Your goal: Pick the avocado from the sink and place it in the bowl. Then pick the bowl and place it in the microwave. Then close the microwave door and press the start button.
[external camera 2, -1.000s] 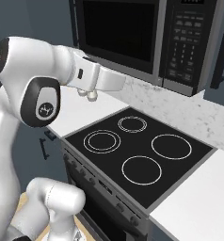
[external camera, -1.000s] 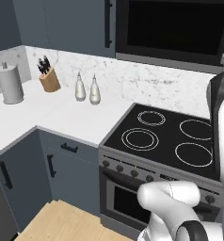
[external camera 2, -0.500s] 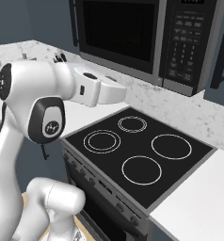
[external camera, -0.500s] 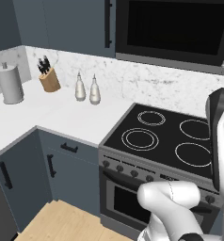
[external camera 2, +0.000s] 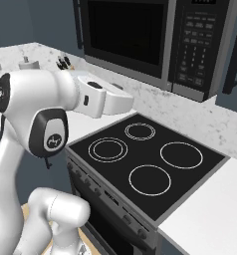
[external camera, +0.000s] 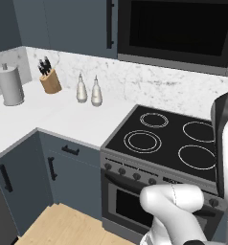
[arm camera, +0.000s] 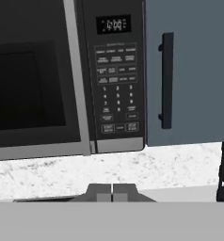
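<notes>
Hand view: the robot's fingers [arm camera: 112,193] sit pressed together at the bottom of the frame, gripping nothing, and face the microwave [arm camera: 67,75] mounted above a marbled backsplash [arm camera: 109,172]. The microwave door [arm camera: 34,80] is shut, its dark glass window flush with the frame, and the keypad panel [arm camera: 117,80] to its right shows a lit clock display above rows of small buttons whose labels are too small to read. A grey-blue cabinet door [arm camera: 189,70] with a black bar handle [arm camera: 166,81] stands just beside the panel.

From the right base view, the white arm [external camera 2: 51,109] reaches forward over the left edge of a black four-ring cooktop [external camera 2: 145,159], with the microwave [external camera 2: 155,45] hanging above it. The left base view takes in the white surface [external camera: 49,119] to the left of the stove, carrying a knife block [external camera: 50,79], two pale bottles [external camera: 88,91] and what appears to be a paper-towel roll [external camera: 10,86].
</notes>
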